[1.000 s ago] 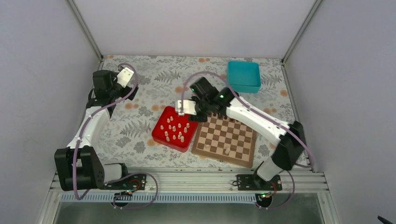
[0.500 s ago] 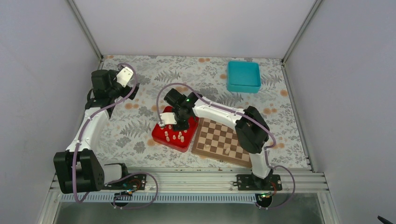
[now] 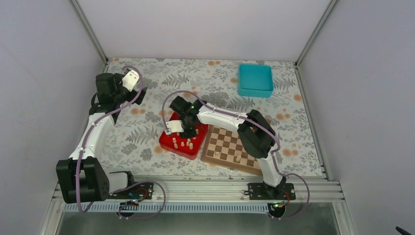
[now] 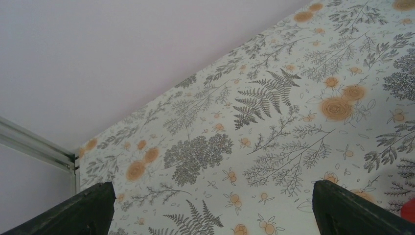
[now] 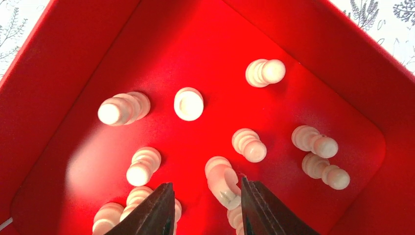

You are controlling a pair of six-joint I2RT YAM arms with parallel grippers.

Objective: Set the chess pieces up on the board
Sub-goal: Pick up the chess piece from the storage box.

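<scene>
The surface (image 3: 142, 132) was covered with a pale cloth printed in grey ferns and orange flowers, and it ran up to plain white walls on the left, far and right sides. Three things lay directly on it. The red tray (image 3: 165, 140) sat near the middle, turned at an angle. The board (image 3: 226, 147) lay just to its right, their facing edges touching or very nearly so. The teal box (image 3: 255, 80) stood well apart from both, toward the far right corner
</scene>
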